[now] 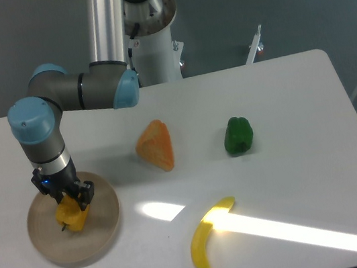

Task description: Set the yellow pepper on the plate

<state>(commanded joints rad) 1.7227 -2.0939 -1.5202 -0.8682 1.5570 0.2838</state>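
The yellow pepper (73, 218) is a small lumpy yellow-orange piece resting on the round beige plate (105, 230) at the table's front left. My gripper (69, 201) points straight down over the plate, with its dark fingers on either side of the pepper's top. The fingers appear to be shut on the pepper. The pepper's upper part is hidden by the fingers.
An orange triangular wedge (156, 145) lies mid-table. A green pepper (238, 135) sits to its right. A curved yellow banana (206, 241) lies at the front, crossed by a bright strip of sunlight. The arm's base column (147, 23) stands at the table's back edge.
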